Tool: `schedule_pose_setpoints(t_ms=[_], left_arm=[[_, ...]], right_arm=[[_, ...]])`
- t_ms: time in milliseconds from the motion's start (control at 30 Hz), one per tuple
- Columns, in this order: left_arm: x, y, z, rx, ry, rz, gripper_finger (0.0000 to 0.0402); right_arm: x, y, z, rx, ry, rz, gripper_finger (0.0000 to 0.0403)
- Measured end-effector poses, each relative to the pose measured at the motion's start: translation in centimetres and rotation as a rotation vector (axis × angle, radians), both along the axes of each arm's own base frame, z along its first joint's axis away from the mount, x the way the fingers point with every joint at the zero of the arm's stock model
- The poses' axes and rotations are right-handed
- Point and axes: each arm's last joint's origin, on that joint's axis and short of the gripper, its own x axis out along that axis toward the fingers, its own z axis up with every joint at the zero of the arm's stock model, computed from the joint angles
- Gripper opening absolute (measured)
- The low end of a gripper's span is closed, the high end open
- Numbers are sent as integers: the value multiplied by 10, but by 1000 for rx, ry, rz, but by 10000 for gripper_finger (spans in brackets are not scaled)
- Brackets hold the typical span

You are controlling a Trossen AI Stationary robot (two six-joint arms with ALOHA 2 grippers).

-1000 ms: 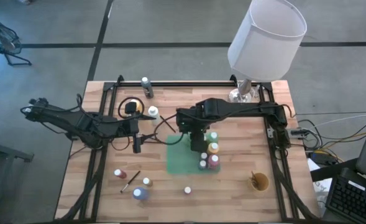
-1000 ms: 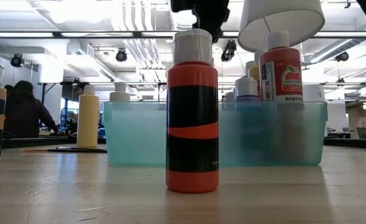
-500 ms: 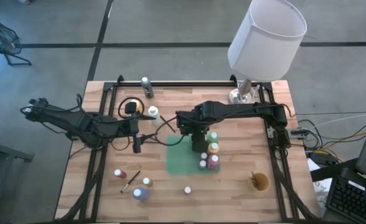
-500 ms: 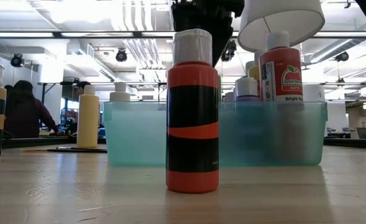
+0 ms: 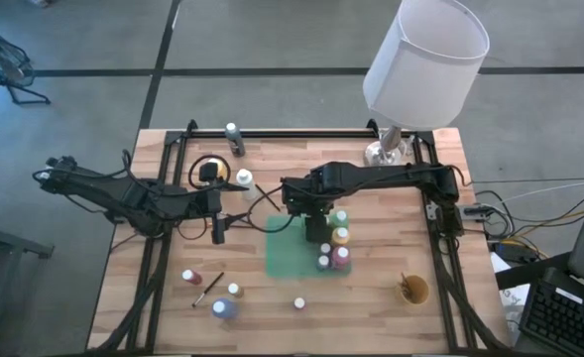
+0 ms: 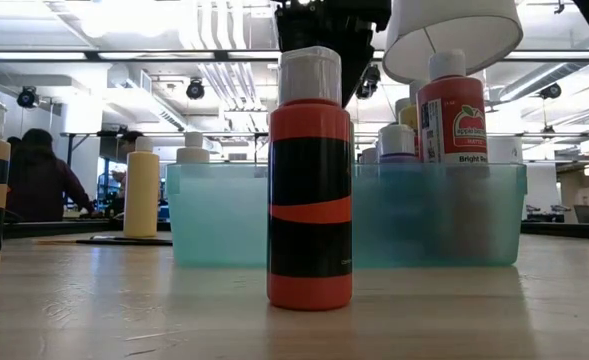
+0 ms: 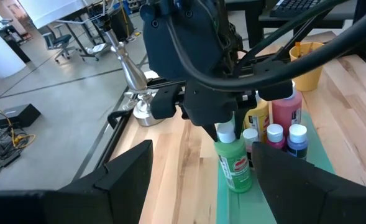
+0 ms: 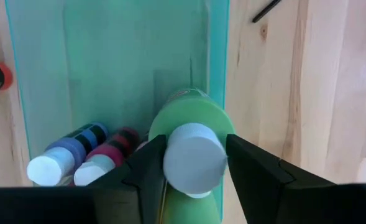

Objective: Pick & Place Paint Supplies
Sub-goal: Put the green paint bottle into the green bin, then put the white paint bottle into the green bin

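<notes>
My right gripper [image 5: 316,232] points down into a translucent green bin [image 8: 108,68] at mid-table, opening around the pale cap of a green paint bottle [image 7: 233,163]. Blue [image 8: 63,159], red [image 7: 286,111] and yellow [image 7: 257,118] bottles stand beside it in the bin. Loose supplies stand on their bases on the wood: a red bottle [image 6: 310,180], a small group at the near left [image 5: 224,308], and a dark brush [image 5: 208,290] lying flat. My left gripper [image 5: 219,233] hangs open to the left of the bin, holding nothing. My right gripper has the green bottle's pale cap [image 8: 194,158] between its two loosening fingers, one on either side. The fingers come from above, pointing down. The bottle stands upright below them inside the bin, its base [image 7: 237,185] at the bin's floor.
A lamp [image 5: 425,59] stands at the far right corner, and a tan cup [image 5: 412,290] at the near right. A white bottle [image 5: 244,178] and another bottle [image 5: 233,134] stand at the far left. Black frame rails run along the table's left, right and far edges.
My right gripper has come down with the green bottle, lowering it among the other bottles in the bin, then begun to open. My left arm has stayed put.
</notes>
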Motion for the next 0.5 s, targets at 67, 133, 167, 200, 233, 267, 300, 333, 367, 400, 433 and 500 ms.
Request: schedule_pose_setpoints(t_ms=[67,133,167,200,233,267,300,333,367,400,433,500], left_arm=[[0,0,0,0,0,0,278],[0,0,0,0,0,0,278],[0,0,0,0,0,0,278],[0,0,0,0,0,0,278],[0,0,0,0,0,0,278],[0,0,0,0,0,0,278],[0,0,0,0,0,0,278],[0,0,0,0,0,0,278],[0,0,0,0,0,0,278],[0,0,0,0,0,0,278],[0,0,0,0,0,0,278],[0,0,0,0,0,0,278]], right_arm=[[0,0,1,0,4,-2,172],[0,0,2,-3,1,-4,181],[0,0,2,-3,1,-5,187],[0,0,2,-4,1,-6,192],[0,0,2,-3,1,-6,197],[0,0,2,-3,0,-8,202],[0,0,2,-3,1,-10,208],[0,0,2,-2,1,-11,213],[0,0,2,-2,1,-12,219],[-1,0,2,-2,2,-13,224],[-1,0,2,-1,5,-15,230],[-2,0,3,1,16,-23,242]])
